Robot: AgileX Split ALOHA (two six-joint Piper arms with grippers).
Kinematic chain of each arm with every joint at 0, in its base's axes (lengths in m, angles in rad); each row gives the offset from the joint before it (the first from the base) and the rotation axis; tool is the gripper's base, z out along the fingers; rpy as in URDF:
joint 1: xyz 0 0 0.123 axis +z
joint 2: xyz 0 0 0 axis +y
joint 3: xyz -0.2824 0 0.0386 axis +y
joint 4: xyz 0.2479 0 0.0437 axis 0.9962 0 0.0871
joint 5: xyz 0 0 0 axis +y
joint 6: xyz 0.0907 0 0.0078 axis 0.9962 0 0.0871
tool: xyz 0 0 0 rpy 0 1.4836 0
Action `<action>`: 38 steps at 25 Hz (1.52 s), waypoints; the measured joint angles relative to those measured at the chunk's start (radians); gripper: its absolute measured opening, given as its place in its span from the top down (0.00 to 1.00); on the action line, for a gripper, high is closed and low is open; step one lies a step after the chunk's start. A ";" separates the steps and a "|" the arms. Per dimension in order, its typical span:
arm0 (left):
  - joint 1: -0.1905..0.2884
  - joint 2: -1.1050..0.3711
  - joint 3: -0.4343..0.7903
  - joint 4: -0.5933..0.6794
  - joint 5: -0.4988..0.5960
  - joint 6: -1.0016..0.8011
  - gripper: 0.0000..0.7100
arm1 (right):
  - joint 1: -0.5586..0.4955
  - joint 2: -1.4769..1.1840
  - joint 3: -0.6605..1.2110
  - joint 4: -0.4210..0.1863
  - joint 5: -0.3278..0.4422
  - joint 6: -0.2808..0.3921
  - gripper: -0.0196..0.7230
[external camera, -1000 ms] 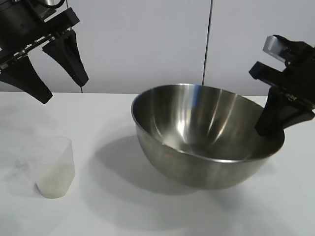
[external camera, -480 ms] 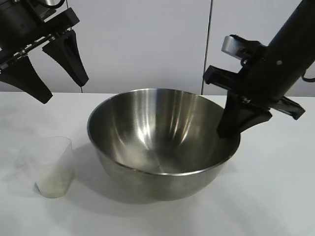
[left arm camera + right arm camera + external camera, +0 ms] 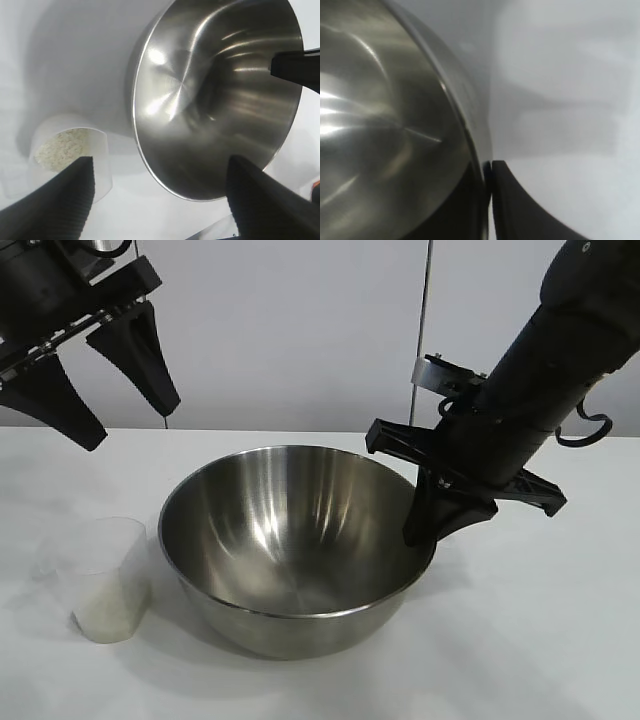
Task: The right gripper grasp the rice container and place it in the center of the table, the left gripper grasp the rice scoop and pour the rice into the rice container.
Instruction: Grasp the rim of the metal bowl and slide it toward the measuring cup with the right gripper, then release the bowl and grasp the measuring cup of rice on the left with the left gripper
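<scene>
Right gripper, clamped on the rim of the rice container at the bowl's three o'clock: you see one finger inside the wall and, in the right wrist view, the other pressed against the outside. Note that the bowl sits on the table near its middle, slightly toward nine o'clock.

Nearest you, at the bowl's nine o'clock, stands the rice scoop, upright, just beside the steel wall but apart from it as far as the left wrist view shows. The rice fills only its lower part.

Farthest back, at ten o'clock and well above the cup, hangs the left gripper, its jaws spread wide and empty.

Handling, as a judgement: the bowl is rigid, polished and probably slippery, so a thin rim pinch can pivot; you should lower it flat before letting go. The cup looks light, thin-walled and somewhat flexible, and it would tip easily. Take it across the mid-wall, below the lip, with moderate squeeze, keeping the spout side free for pouring.

Room for moving: open tabletop lies at five and six o'clock. The gap between cup and bowl is narrow, so bring the left fingers down from above rather than sideways.
</scene>
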 joint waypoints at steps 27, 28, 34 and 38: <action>0.000 0.000 0.000 0.000 -0.001 0.000 0.25 | -0.456 -0.279 -0.233 -0.573 0.137 0.077 0.41; 0.000 0.000 0.000 0.000 -0.001 0.000 0.25 | -0.491 -0.309 -0.233 -0.598 0.167 0.077 0.41; 0.000 0.000 0.000 0.000 -0.001 0.000 0.25 | -0.649 -0.563 -0.233 -0.635 0.275 0.127 0.41; 0.000 0.000 0.000 0.000 -0.001 0.000 0.25 | -0.639 -0.814 -0.234 -0.583 0.311 0.125 0.41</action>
